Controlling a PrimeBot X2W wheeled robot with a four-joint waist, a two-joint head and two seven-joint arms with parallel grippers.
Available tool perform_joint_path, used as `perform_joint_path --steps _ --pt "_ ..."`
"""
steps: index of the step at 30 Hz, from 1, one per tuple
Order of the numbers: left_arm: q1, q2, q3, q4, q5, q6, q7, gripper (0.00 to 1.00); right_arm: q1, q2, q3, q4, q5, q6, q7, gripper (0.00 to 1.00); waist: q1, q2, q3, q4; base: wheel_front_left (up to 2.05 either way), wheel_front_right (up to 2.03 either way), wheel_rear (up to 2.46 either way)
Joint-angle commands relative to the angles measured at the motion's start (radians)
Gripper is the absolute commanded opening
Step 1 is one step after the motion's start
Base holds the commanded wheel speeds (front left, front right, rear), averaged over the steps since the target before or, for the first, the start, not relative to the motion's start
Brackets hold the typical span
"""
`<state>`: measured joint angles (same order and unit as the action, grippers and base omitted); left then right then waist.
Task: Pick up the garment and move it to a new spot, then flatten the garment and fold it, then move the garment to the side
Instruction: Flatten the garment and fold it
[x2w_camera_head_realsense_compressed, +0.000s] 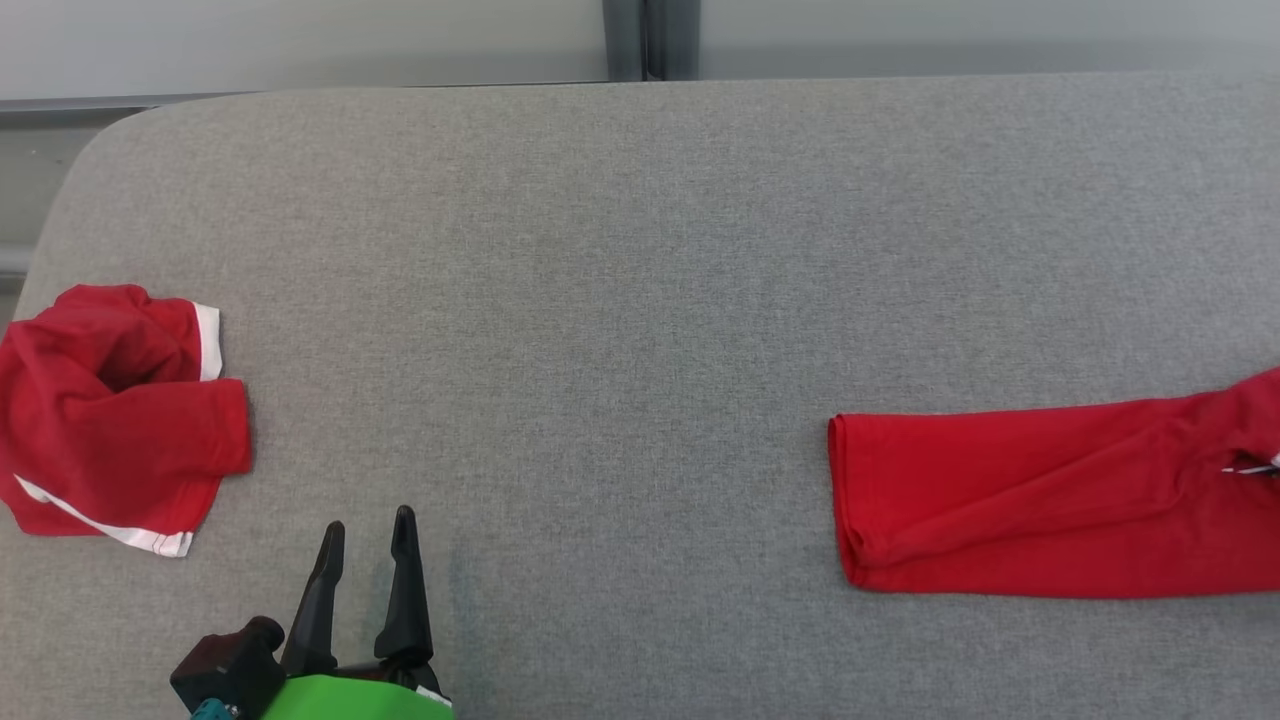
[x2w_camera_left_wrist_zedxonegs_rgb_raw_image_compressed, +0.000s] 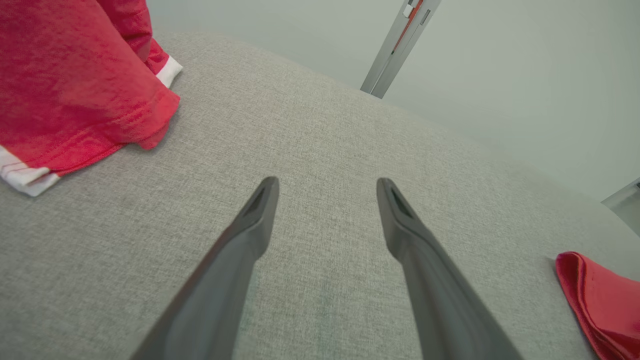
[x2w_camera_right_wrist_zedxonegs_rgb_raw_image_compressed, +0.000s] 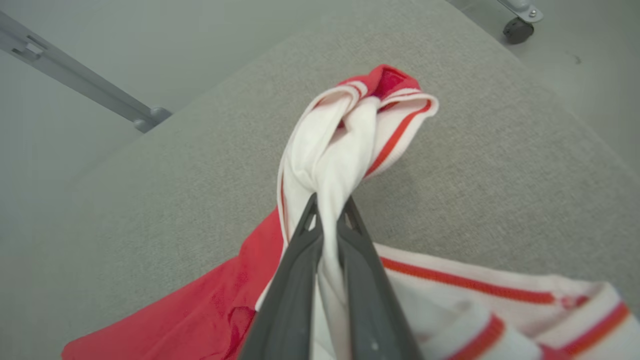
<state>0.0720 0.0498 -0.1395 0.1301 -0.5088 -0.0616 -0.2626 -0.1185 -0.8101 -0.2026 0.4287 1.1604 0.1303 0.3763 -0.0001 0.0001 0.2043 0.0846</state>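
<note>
At the worktop's left edge, toward the near side, a crumpled red top lies in a heap. One white band runs along its lower hem and another shows at the upper right of the bundle.

Just right of it, by the near edge, the left gripper sits over bare grey fabric. Its two dark fingers are spread wide with nothing between them. Whether the tips touch the surface cannot be told. In the left wrist view the crumpled top lies up and to the left of the fingers, apart from them.

Toward the right edge lies the garment, a long, flat red strip. Its rounded, folded end points at the middle of the worktop, and the rest runs out past the right side of the head view. A small fleck of white shows near that right end.

In the right wrist view the right gripper has its fingers pressed together on a bunched white ribbed band with red stripes, part of the garment. Whether it is a collar or a cuff cannot be told. The bunch stands up past the fingertips. Red cloth spreads on the worktop to the lower left of the fingers, and more striped white band lies at the lower right. Beyond the worktop's edge, a caster wheel stands on the floor.
</note>
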Motion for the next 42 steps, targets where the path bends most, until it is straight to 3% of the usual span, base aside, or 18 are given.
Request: perform_joint_path --steps 1,4,7,10,18,24,25,26,27,28,32,36,39,42 --pt "-0.010 0.002 0.000 0.003 -0.007 0.008 -0.003 1.00 -0.002 0.012 -0.026 -0.064 0.035 0.001 0.003 0.00 0.0001 -0.0001 0.001 0.003 0.00 0.00 0.00" --pt "-0.009 0.002 -0.004 0.011 -0.020 0.017 -0.003 1.00 0.046 0.047 -0.007 -0.226 0.064 0.000 0.062 0.00 0.0001 -0.0001 -0.006 -0.001 0.00 0.00 0.00" --pt "-0.019 0.001 -0.018 0.010 -0.025 0.020 -0.003 1.00 0.066 0.087 0.054 -0.373 0.020 0.001 0.085 0.00 0.0001 -0.0001 -0.005 -0.010 0.00 0.00 0.00" --pt "-0.026 0.002 -0.030 0.009 -0.033 0.027 -0.003 1.00 0.080 0.197 0.152 -0.458 -0.060 0.001 0.072 0.00 0.0001 -0.0001 -0.014 -0.011 0.00 0.00 0.00" --pt "-0.019 0.002 -0.040 0.015 -0.030 0.036 -0.003 1.00 0.038 0.502 0.367 -0.395 -0.295 0.001 0.003 0.00 0.0001 -0.0001 -0.041 -0.013 0.00 0.00 0.00" --pt "0.004 0.002 -0.030 0.029 -0.019 0.034 -0.003 1.00 0.038 0.613 0.426 -0.337 -0.371 0.001 -0.031 0.00 0.0001 -0.0001 -0.056 -0.015 0.00 0.00 0.00" --pt "0.005 0.002 -0.030 0.030 -0.020 0.035 -0.003 1.00 0.039 0.622 0.431 -0.333 -0.378 0.001 -0.035 0.04 0.0001 -0.0001 -0.058 -0.017 0.00 0.00 0.00" --pt "0.008 0.002 -0.031 0.034 -0.021 0.036 -0.003 1.00 0.041 0.631 0.433 -0.330 -0.385 0.001 -0.042 0.34 0.0001 -0.0001 -0.061 -0.019 0.00 0.00 0.00" --pt "0.011 0.002 -0.034 0.035 -0.022 0.036 -0.003 1.00 0.039 0.636 0.439 -0.334 -0.391 0.001 -0.052 0.78 0.0001 -0.0001 -0.063 -0.021 0.00 0.00 0.00" --pt "0.014 0.002 -0.035 0.037 -0.024 0.037 -0.003 1.00 0.040 0.642 0.439 -0.337 -0.391 0.001 -0.060 1.00 0.0001 -0.0001 -0.065 -0.022 0.00 0.00 0.00" --pt "0.024 0.002 -0.041 0.044 -0.020 0.039 -0.003 1.00 0.062 0.659 0.438 -0.399 -0.356 0.001 -0.108 1.00 0.0001 -0.0001 -0.074 -0.024 0.00 0.00 0.00" --pt "0.039 0.002 -0.026 0.046 -0.013 0.040 -0.003 1.00 0.131 0.643 0.409 -0.537 -0.306 0.001 -0.174 1.00 0.0001 -0.0001 -0.096 -0.033 0.00 0.00 0.00" --pt "0.055 0.002 -0.014 0.045 -0.005 0.037 -0.003 1.00 0.187 0.589 0.354 -0.631 -0.377 0.001 -0.276 1.00 0.0001 -0.0001 -0.118 -0.044 0.00 0.00 0.00" --pt "0.074 0.002 -0.006 0.042 -0.002 0.033 -0.003 1.00 0.251 0.561 0.278 -0.627 -0.472 0.001 -0.404 1.00 0.0001 -0.0001 -0.148 -0.059 0.00 0.00 0.00"
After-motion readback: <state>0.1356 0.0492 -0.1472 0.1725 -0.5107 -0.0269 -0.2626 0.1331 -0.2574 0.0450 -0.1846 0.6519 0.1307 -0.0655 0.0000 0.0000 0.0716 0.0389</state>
